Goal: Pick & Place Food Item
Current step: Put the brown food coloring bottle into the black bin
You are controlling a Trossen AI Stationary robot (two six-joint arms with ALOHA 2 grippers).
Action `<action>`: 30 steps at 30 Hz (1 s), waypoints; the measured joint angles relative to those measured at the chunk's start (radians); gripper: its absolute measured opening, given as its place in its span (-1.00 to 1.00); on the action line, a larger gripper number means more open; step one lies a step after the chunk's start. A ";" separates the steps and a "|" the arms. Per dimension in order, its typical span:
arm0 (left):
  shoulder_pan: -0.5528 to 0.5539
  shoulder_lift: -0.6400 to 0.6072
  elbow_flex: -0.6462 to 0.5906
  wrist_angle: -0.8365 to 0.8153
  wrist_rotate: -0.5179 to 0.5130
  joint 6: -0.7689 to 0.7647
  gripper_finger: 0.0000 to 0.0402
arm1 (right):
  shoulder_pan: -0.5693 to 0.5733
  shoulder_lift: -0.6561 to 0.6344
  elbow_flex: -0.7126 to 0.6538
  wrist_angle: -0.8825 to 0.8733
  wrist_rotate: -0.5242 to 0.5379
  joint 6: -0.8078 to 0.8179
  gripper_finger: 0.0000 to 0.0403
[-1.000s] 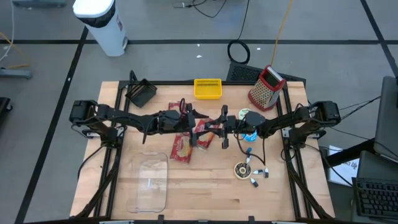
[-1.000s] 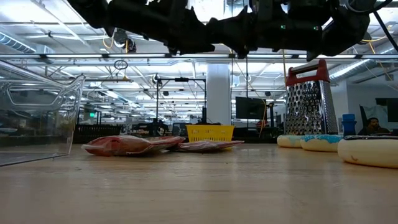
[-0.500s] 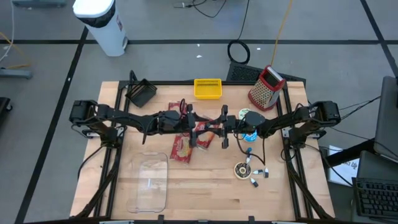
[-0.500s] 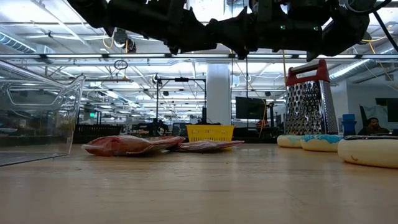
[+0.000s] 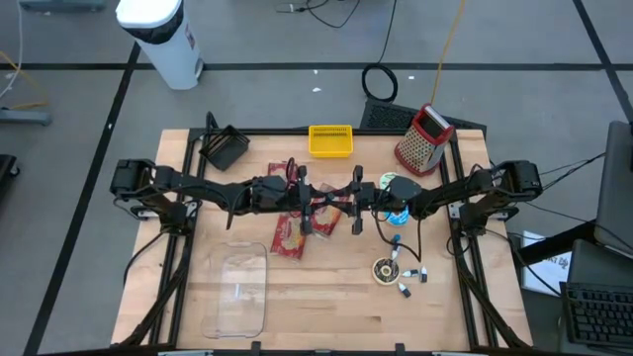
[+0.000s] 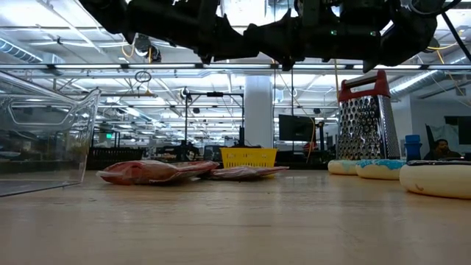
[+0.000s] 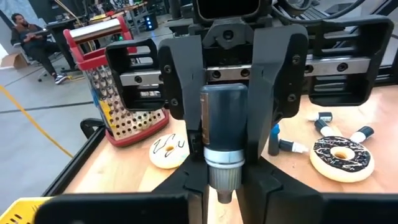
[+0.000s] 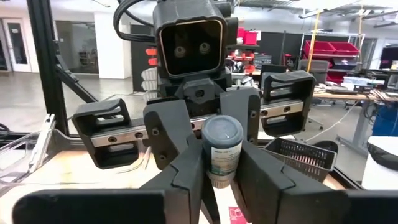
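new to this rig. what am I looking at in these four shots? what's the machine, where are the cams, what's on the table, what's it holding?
Two dark robot arms work at a wooden table, and each ends in a two-finger pincer. One picture looks straight down on the table. One looks level across the tabletop. The other two come from cameras on the arms' wrists, so each shows the opposite arm head-on.

The left pincer and right pincer meet in mid-air over the table's middle. Both are closed on one small dark bottle, one at each end.

On the table are red food packets, a clear container, a yellow basket, a black basket, a grater and iced doughnuts.
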 joint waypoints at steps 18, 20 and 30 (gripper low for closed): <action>0.114 -0.331 0.002 -0.586 -0.364 -0.119 -0.76 | 0.000 -0.227 -0.001 -0.308 0.020 0.029 -0.01; 0.163 -0.383 0.002 -0.706 -0.373 -0.182 -0.76 | 0.000 -0.230 -0.001 -0.324 0.020 0.043 -0.02; 0.429 -0.562 -0.104 -0.944 -0.350 -0.329 -0.77 | -0.001 -0.229 -0.001 -0.345 0.022 0.041 -0.06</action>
